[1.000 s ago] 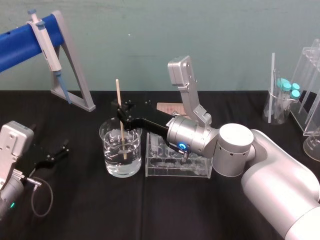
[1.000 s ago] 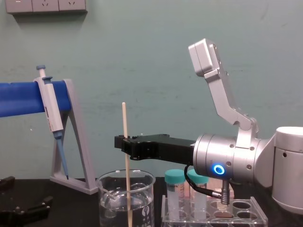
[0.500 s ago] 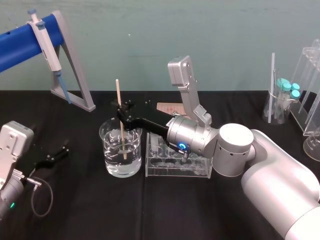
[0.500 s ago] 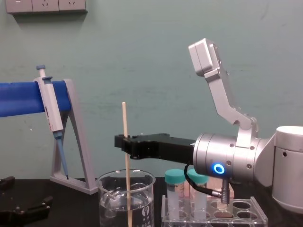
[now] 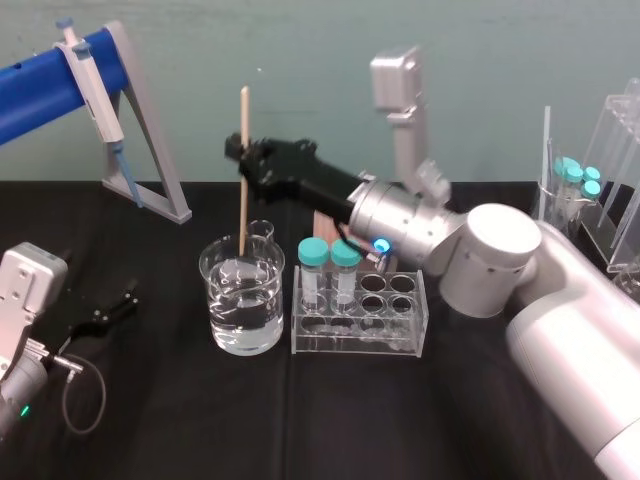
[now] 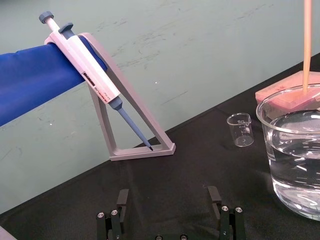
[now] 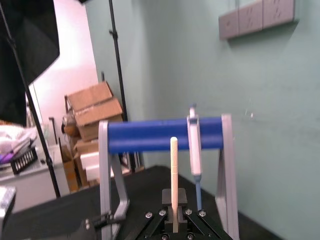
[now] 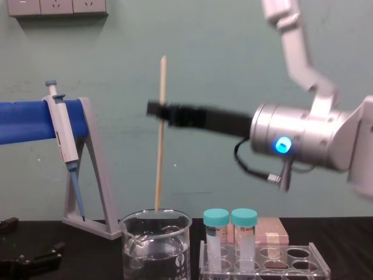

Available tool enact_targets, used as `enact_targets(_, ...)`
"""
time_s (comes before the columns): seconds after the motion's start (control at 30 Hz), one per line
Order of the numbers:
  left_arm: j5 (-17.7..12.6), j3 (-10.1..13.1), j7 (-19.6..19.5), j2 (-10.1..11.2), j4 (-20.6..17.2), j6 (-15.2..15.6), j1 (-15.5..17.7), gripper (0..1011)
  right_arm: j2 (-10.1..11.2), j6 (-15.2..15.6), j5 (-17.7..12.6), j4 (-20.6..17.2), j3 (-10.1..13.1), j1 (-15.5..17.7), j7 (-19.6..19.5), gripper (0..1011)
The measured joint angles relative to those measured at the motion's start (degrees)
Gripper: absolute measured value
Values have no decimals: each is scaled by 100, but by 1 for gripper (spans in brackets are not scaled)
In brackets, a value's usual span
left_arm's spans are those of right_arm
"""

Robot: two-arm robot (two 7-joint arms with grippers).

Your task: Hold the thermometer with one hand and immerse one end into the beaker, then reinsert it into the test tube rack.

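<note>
The thermometer [image 5: 243,160] is a thin cream rod hanging nearly upright over the beaker [image 5: 242,300]. My right gripper [image 5: 240,158] is shut on its upper half, well above the glass. In the chest view the thermometer [image 8: 159,134] ends about level with the rim of the beaker [image 8: 155,220], above the water. The right wrist view shows the thermometer [image 7: 174,170] rising from the right gripper [image 7: 175,220]. The clear test tube rack [image 5: 400,335] stands just right of the beaker, with two teal-capped tubes [image 5: 328,262] in it. My left gripper [image 6: 167,200] rests open on the cloth at the left.
A grey-and-blue pipette [image 5: 92,85] hangs on a blue-barred stand [image 5: 150,150] at the back left. A tiny beaker [image 6: 240,129] and a pink box [image 8: 271,230] sit behind the beaker and rack. More glassware with capped tubes [image 5: 570,195] stands at the far right.
My right gripper has risen with the thermometer, lifting its lower end out of the water to about rim level. The left arm has not moved.
</note>
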State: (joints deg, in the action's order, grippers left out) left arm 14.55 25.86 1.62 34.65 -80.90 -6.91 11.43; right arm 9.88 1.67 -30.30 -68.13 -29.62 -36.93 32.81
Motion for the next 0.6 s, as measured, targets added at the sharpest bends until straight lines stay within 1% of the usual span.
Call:
enact_targets(0.03,0,0,0,0,0,0,0,1004,57,38,-93,-123,64,3,3,47)
enact_targets(0.17,0,0,0,0,0,0,0,1004,189,136,-332,-353,242,16,21,47)
enact_targets(0.23,0,0,0,0,0,0,0,1004,318,215,-502,-533,384,45,24,47)
enact_targets(0.27,0,0,0,0,0,0,0,1004,432,263,-612,-664,489,70,19,47)
enact_targets(0.3,0,0,0,0,0,0,0,1004,495,282,-655,-732,539,86,17,47)
enact_targets(0.33,0,0,0,0,0,0,0,1004,612,313,-728,-847,639,113,2,47)
enact_targets(0.37,0,0,0,0,0,0,0,1004,612,313,-728,-847,639,113,2,47)
enact_targets(0.4,0,0,0,0,0,0,0,1004,740,349,-796,-962,729,146,-32,47)
enact_targets(0.47,0,0,0,0,0,0,0,1004,884,387,-840,-1074,816,190,-84,47)
enact_targets(0.5,0,0,0,0,0,0,0,1004,1026,425,-859,-1191,891,231,-143,47)
enact_targets(0.6,0,0,0,0,0,0,0,1004,1206,477,-881,-1299,965,287,-214,47)
